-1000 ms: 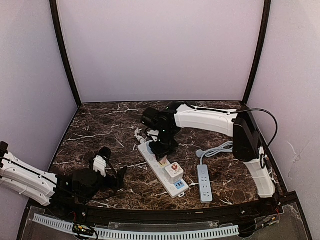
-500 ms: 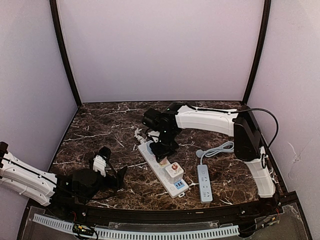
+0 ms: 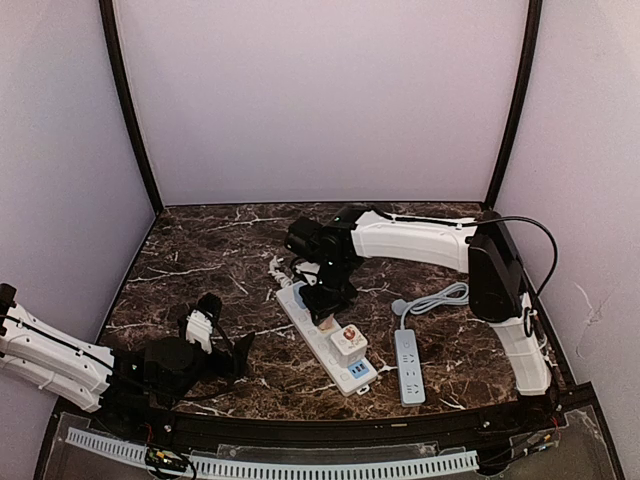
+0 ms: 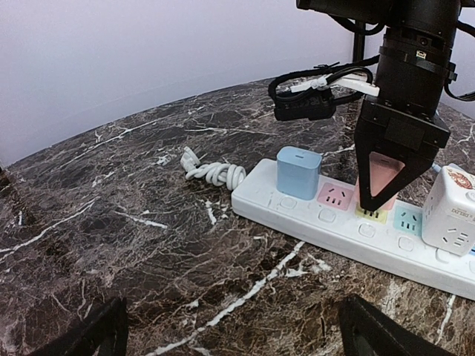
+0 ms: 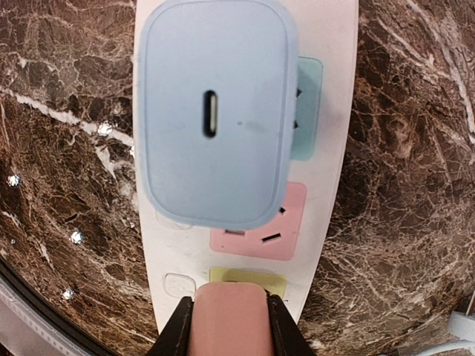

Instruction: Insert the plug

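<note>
Pink plug, pinched in the tightly closed right gripper, hangs just over the yellow socket at lower centre of the white power strip. Pressing straight down, pins square to the slots, looks wisest. The left gripper gapes empty.

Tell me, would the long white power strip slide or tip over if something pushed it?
Probably slide, not tip: the power strip lies long and flat on a glossy marble table. It looks like hard plastic, so it would likely stay stiff if lifted. The bundled cord at its end might drag behind.
</note>
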You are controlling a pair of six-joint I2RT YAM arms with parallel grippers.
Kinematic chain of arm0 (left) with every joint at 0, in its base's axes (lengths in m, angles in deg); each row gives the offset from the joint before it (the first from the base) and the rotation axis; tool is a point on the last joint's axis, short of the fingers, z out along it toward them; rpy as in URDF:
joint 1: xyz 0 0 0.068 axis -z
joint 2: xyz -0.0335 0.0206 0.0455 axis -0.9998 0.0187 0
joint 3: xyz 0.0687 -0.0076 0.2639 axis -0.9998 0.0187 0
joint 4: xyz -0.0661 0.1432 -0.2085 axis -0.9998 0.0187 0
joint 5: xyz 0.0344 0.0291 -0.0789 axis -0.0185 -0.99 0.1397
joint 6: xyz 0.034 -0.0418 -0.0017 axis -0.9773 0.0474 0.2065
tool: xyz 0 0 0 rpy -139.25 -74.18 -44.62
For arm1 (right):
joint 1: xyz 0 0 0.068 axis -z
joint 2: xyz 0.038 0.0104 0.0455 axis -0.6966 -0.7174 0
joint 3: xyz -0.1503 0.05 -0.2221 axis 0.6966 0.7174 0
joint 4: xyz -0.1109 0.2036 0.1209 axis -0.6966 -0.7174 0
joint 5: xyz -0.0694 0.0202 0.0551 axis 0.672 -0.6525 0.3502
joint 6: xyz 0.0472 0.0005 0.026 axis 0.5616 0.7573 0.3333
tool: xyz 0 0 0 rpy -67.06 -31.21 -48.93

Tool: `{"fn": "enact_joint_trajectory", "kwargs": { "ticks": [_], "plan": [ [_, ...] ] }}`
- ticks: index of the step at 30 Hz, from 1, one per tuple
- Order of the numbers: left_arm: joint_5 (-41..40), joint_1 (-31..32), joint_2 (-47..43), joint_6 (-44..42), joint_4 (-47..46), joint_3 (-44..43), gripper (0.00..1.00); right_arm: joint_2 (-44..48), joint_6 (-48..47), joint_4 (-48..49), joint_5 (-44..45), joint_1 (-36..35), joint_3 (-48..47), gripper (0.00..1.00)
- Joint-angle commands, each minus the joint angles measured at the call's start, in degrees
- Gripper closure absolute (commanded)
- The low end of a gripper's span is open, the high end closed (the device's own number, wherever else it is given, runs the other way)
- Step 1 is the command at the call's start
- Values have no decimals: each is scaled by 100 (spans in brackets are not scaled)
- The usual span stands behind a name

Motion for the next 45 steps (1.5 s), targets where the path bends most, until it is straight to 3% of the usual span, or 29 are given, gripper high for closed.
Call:
{"fn": "enact_joint_trajectory", "kwargs": {
  "ticks": [1, 14, 39, 45],
  "plan": [
    [41, -38, -51, 0, -43, 47, 1, -185, -87, -505, 173, -38, 32, 100],
    [54, -39, -44, 8, -52, 64, 1, -269, -47, -792, -23, -88, -224, 100],
    [78, -38, -248, 47, 68, 104, 1, -518, 537, -72, 743, -401, 782, 99],
    [74, -38, -279, 52, 82, 108, 1, -307, 456, 64, 491, -402, 724, 70]
  ]
}}
